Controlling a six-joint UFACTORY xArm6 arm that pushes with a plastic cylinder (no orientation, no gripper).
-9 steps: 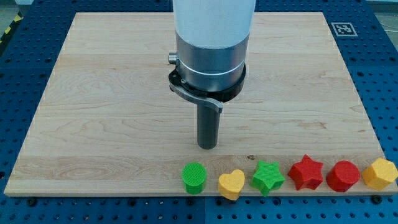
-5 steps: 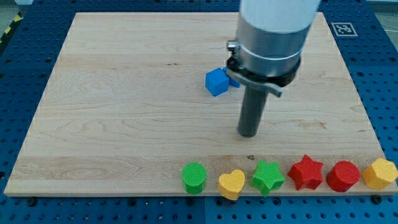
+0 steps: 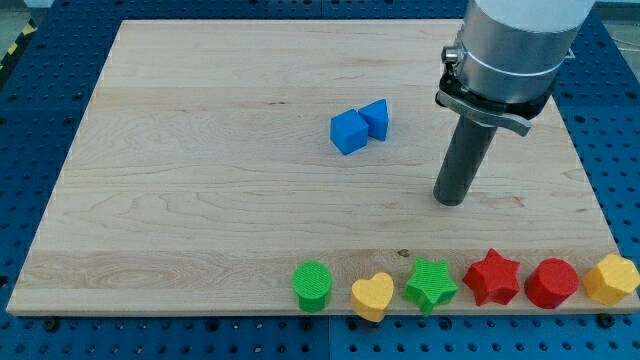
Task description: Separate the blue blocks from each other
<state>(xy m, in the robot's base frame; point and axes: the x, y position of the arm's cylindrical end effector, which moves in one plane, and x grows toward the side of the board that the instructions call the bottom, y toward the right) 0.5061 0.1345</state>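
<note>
Two blue blocks sit touching near the board's middle: a blue cube (image 3: pixel 348 132) on the left and a second blue block (image 3: pixel 376 118) just to its upper right. My tip (image 3: pixel 450 203) rests on the board to the right of and below the pair, well apart from both. The rod rises from it to the arm's grey body at the view's top right.
A row of blocks lines the board's bottom edge: green cylinder (image 3: pixel 312 285), yellow heart (image 3: pixel 373 296), green star (image 3: pixel 431 285), red star (image 3: pixel 492 277), red block (image 3: pixel 551 283), yellow block (image 3: pixel 611 278). The wooden board (image 3: pixel 180 200) lies on a blue perforated table.
My tip has moved to the right across the board, from the lower middle to the right side. The arm no longer hides the two blue blocks. The blocks have not moved.
</note>
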